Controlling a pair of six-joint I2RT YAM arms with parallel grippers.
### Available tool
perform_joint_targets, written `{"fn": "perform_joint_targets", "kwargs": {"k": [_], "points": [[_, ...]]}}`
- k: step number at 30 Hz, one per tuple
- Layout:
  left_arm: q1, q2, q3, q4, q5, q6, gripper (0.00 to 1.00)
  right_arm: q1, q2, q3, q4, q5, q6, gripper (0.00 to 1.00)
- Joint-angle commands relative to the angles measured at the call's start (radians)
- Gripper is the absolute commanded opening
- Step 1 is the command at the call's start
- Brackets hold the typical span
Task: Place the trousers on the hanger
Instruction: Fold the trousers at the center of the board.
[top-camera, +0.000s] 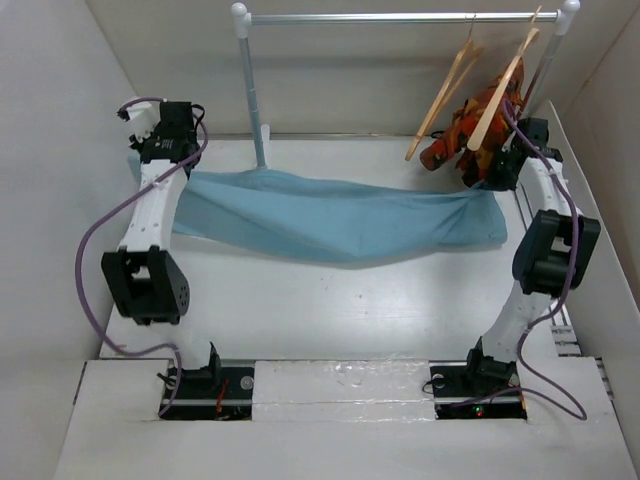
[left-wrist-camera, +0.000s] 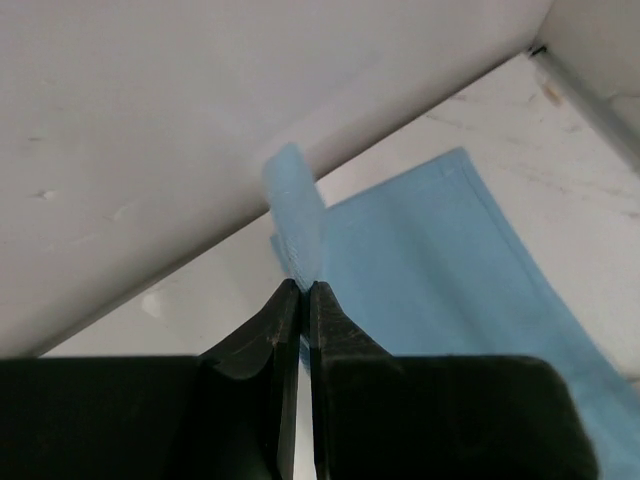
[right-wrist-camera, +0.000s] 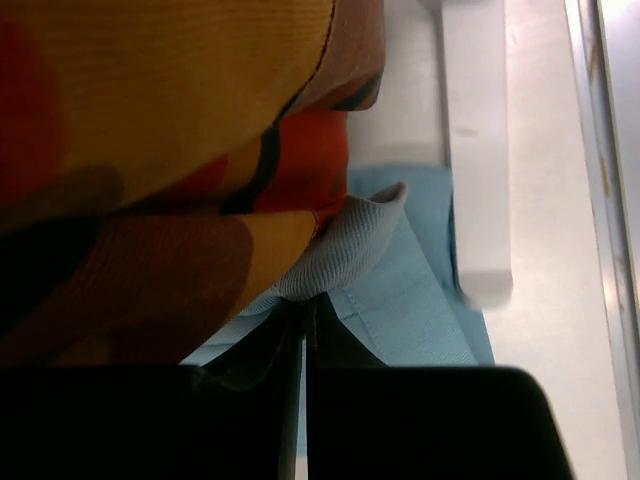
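Seen from above, the trousers stretch as a long sky-blue band in front of the clothes rail, slung between the two arms. Their middle sags toward the table, though whether it touches cannot be told. The left gripper holds one end out beyond the rail's left post, and the right gripper holds the other end below the rail's right end. The hanger hangs bare from the rail toward that right end, tilted, just beside a second hanger carrying an orange-red patterned garment. In the left wrist view, the left gripper has its fingers pressed together on a narrow strip of the trousers, which stands up between them, and the rest of the cloth lies spread below. In the right wrist view, the right gripper pinches a ribbed grey-blue edge of the trousers directly under the patterned garment, with the rail's white foot alongside. By this evidence the garment is gripped at both ends and lifted, but nothing is over the hanger's crossbar yet: folding or threading it there is the work left.
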Motion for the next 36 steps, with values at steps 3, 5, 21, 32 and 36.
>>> {"fn": "perform_joint_targets", "kwargs": {"k": [3,5,21,32,36], "points": [[0.024,0.274,0.264,-0.086,-0.044,0.004,0.0,0.003,0.135,0.2,0.058,-0.037,-0.01,0.0],[0.024,0.339,0.315,-0.106,-0.028,0.003,0.0,0.003,0.188,0.22,0.071,-0.046,-0.004,0.0],[0.047,0.368,0.403,0.081,-0.017,0.017,0.0,-0.017,0.235,0.151,0.255,-0.088,0.064,0.0],[0.058,0.55,0.523,0.122,0.023,0.083,0.0,-0.036,0.25,0.121,0.255,-0.063,0.045,0.0],[0.069,0.639,0.623,0.118,0.037,0.083,0.0,-0.036,0.245,0.107,0.25,-0.065,0.041,0.0]]}}
